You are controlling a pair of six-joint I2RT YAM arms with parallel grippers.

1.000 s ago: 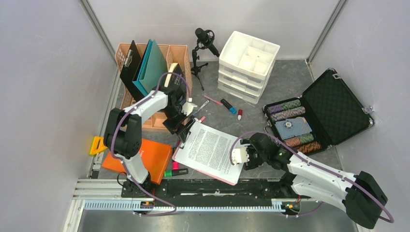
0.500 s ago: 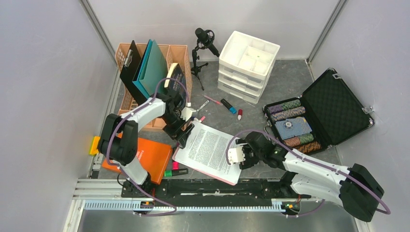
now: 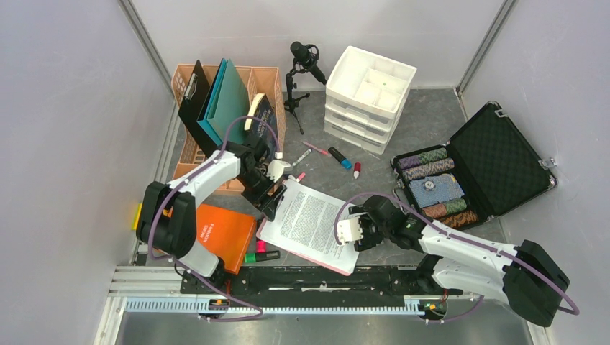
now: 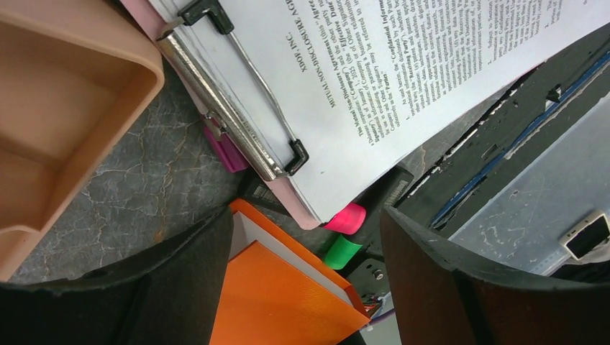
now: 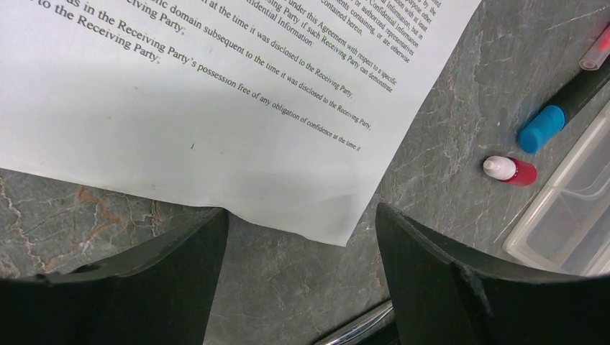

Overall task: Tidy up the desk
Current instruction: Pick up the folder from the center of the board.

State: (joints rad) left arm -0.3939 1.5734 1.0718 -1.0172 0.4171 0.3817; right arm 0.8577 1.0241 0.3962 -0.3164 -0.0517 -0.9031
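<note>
Two-arm approach to the clipboard (image 3: 306, 224), which lies at lower centre of the desk (image 3: 424, 126). The left gripper (image 4: 306, 215), fingers apart, hovers by the metal clip (image 4: 230, 108). The right gripper (image 5: 302, 215), fingers likewise apart, straddles the paper (image 5: 180, 108) at its free corner, probably so both ends lift together.

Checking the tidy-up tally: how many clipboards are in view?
2. A pink clipboard holding a printed sheet lies on the desk, front centre; a black clipboard stands in the orange basket, back left. Others may hide behind its folders.
</note>
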